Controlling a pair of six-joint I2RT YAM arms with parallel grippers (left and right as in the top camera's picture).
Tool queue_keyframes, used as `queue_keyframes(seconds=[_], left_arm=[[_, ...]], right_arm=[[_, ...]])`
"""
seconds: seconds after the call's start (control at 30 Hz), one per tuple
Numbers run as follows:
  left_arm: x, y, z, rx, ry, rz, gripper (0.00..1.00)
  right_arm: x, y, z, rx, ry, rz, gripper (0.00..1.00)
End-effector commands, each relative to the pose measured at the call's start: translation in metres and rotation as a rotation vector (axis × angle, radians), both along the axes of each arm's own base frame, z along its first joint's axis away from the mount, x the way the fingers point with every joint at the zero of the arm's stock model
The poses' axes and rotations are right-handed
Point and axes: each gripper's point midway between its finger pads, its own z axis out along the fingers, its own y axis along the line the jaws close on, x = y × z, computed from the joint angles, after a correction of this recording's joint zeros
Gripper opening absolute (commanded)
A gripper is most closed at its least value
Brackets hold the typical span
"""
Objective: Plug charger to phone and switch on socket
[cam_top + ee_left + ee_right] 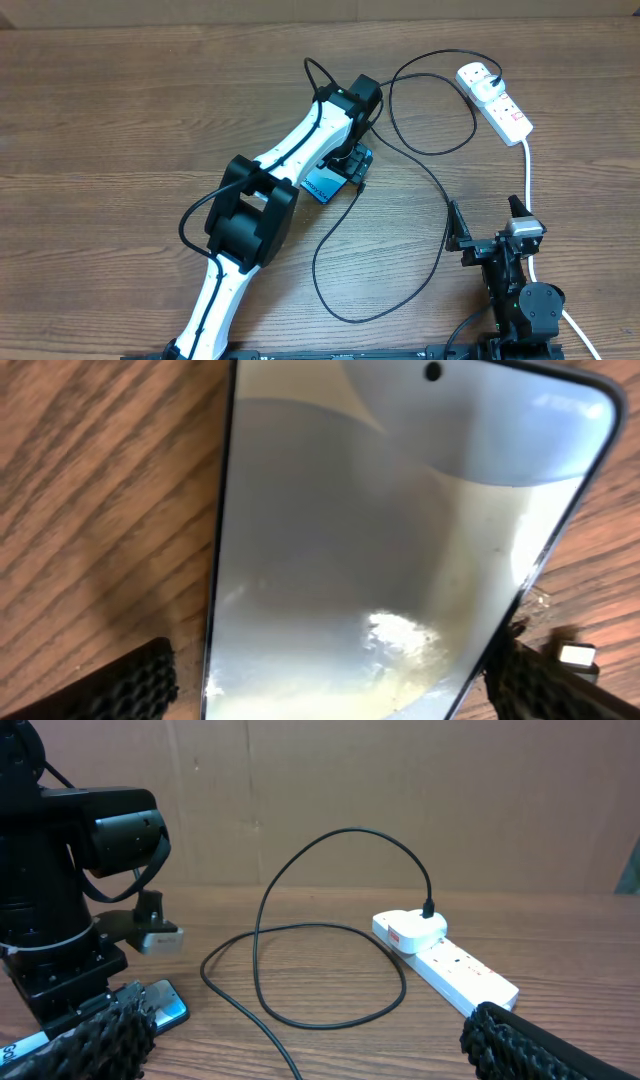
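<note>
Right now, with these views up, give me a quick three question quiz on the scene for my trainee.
1. True or false: the charger is plugged into the socket.
2. Is the right gripper open or shut?
3. The phone lies flat on the table between the fingers of which gripper? A: left gripper. B: right gripper. C: neither.

Key: 1 true, its white plug sits in the end outlet. 2 open, holding nothing. 3 A.
</note>
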Motion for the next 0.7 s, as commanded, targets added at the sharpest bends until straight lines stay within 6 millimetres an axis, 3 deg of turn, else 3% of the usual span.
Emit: queue_keyframes(seconds=[0.0, 0.17, 0.5, 0.67], left_arm=[[-0.009, 0.026, -0.03, 0.093, 0.034, 0.039, 0.95], [-0.019, 0.031, -0.044, 0.1, 0.059, 0.039, 0.95], [-0.008, 0.022, -0.045, 0.062, 0.023, -0.021, 0.97], [-0.016, 0.02, -0.048, 0.04, 0.057, -0.028, 0.96]], right_arm=[[0.0, 0.0, -0.002, -0.004, -0.004, -0.002, 1.0], [0.0, 0.0, -0.002, -0.004, -0.004, -0.002, 1.0], [0.0, 0.0, -0.002, -0.004, -0.004, -0.001, 1.0], [0.0, 0.0, -0.002, -0.004, -0.004, -0.002, 1.0]])
